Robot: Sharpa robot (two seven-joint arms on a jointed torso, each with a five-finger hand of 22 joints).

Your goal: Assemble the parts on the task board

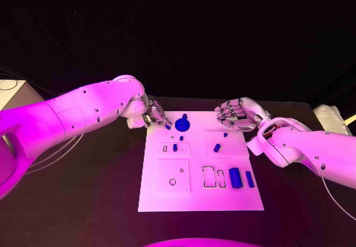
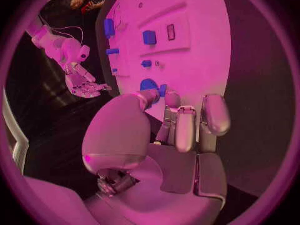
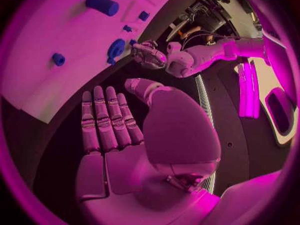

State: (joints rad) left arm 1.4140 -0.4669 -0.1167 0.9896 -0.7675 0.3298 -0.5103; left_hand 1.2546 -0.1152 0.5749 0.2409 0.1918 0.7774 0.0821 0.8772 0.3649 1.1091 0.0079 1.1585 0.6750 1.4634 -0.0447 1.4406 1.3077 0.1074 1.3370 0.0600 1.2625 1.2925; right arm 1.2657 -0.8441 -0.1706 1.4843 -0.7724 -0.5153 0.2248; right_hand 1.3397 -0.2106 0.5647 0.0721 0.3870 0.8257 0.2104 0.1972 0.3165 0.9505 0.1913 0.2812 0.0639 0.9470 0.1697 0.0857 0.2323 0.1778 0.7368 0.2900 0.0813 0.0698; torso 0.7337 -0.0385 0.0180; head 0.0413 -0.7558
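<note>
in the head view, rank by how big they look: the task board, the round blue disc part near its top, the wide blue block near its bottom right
1. task board
2. wide blue block
3. round blue disc part, close in size to the block, so that order is unsure

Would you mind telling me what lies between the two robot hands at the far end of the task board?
In the head view, a round blue part sits on the task board between the left robot hand and the right robot hand; it lies much closer to the left.

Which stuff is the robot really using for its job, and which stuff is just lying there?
For the job: white flat task board; small blue parts on it, such as the round blue disc and the long blue block.

Just lying about: pale ridged object at the table's right edge.
</note>
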